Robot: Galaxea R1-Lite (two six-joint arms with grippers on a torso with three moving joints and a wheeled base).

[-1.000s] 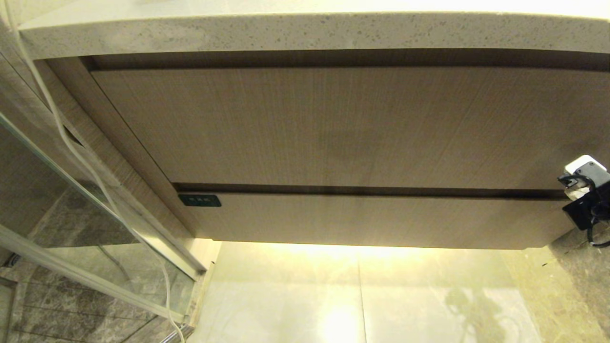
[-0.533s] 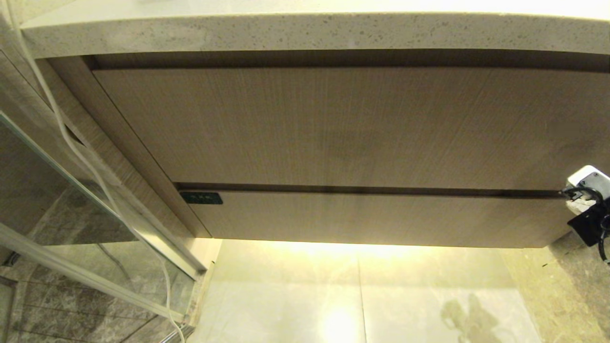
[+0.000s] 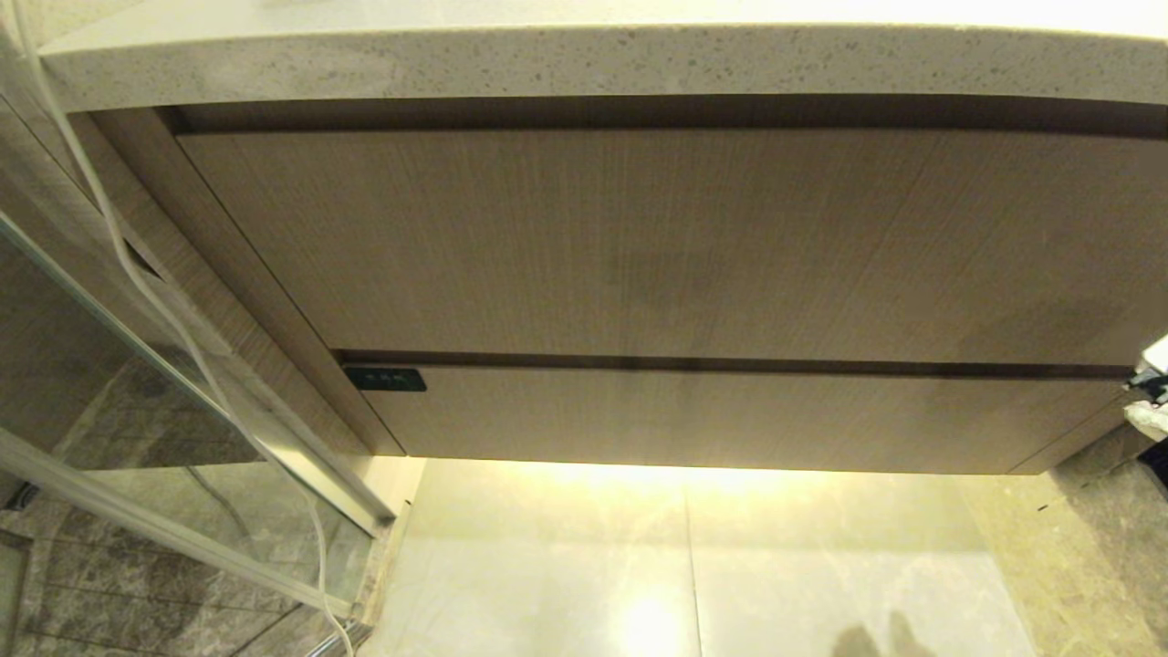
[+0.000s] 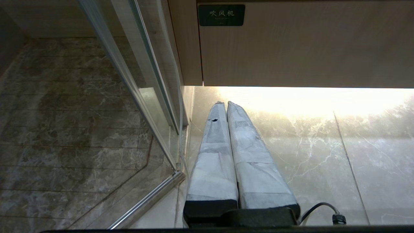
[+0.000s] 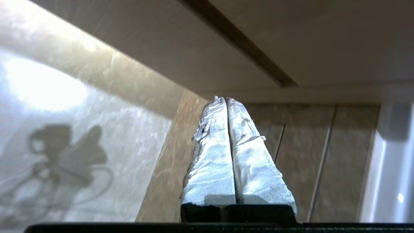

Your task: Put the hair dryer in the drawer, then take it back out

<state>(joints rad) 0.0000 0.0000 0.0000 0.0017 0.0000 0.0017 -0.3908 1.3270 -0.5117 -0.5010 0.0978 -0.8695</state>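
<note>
The drawer is pushed all the way in, its front flush under the taller wood panel above it, with just a thin dark gap between the two. A little black label sits at the front's upper left corner; from the left wrist camera you can read white characters on it. The speckled stone countertop runs across the top of the head view, and a warm light glows out from under the cabinet onto the pale tile floor.

No hair dryer body in any of the views, so I can't say where it is. There's only a thin white cord trailing down along the glass shower panel on the left side.

Right gripper – fingers pressed together, wrapped in crinkly pale tape, nothing between them. From its own camera it's aimed toward the lower right corner of the cabinet, where the drawer front meets the marble wall; the tips are close to that corner but I can't tell whether they touch. In the head view only a sliver of the arm pokes in at the far right edge, beside the drawer's right end.

Left gripper – also closed and empty, the taped fingers side by side, hanging low over the floor just below the drawer's left corner, next to the shower frame.
</note>
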